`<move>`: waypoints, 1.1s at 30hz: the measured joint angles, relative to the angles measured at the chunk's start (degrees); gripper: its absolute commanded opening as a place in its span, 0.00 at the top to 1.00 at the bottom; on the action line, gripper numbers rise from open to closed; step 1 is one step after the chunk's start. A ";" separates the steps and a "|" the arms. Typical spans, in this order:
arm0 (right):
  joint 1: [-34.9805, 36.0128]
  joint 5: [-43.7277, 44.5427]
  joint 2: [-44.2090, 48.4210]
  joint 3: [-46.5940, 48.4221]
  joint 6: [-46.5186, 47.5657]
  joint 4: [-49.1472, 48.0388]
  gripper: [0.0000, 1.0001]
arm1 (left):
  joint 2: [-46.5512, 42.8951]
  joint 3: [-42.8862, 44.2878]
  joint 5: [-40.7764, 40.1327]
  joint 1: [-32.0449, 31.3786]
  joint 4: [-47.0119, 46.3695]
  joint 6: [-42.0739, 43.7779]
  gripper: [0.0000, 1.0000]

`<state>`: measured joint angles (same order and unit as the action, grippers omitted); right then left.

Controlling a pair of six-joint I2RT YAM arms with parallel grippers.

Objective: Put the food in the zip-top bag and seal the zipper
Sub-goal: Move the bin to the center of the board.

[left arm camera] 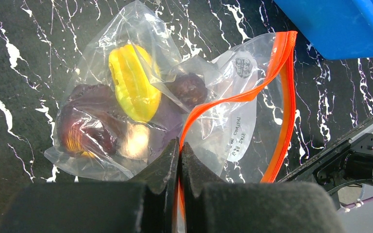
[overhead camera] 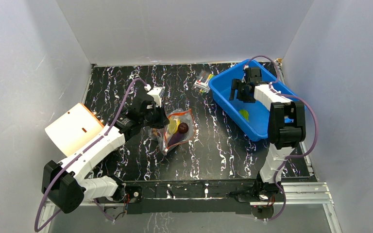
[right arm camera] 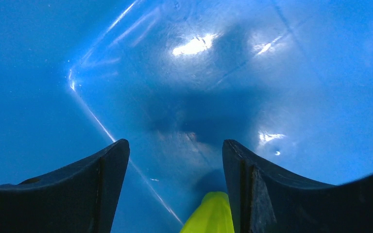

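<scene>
Both jaws of the left gripper [left arm camera: 179, 145] are pinched together on the zipper [left arm camera: 233, 97] at one end of the zip-top bag [left arm camera: 136, 22]. The bag lies on the black table [left arm camera: 19, 73] with the yellow piece [left arm camera: 131, 82] and eggplant [left arm camera: 85, 126] inside. Its film looks thin, crinkly and slippery, so the stiffer zipper strip seems the safest hold. The right gripper [right arm camera: 175, 160] hangs spread in the blue bin [right arm camera: 53, 73] over a light yellow-green piece [right arm camera: 212, 213].

A clear crinkly zip-top bag [left arm camera: 131, 24] is lying near the surface's middle, holding a yellow ridged toy [left arm camera: 132, 82], dark purple eggplant [left arm camera: 85, 128] and small purple ball [left arm camera: 189, 90]; its red-orange zipper [left arm camera: 284, 97] is gaping open.
</scene>
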<state>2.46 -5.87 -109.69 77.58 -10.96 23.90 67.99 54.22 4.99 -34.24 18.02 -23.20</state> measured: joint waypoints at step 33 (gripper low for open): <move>4.09 0.50 19.41 -0.09 3.98 5.07 0.30 | -2.34 -0.07 0.09 0.00 -1.18 1.38 1.00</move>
<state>6.55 -5.37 -90.28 77.49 -6.98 28.97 65.65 54.15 5.08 -34.24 16.84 -21.82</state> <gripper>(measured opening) 0.706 0.010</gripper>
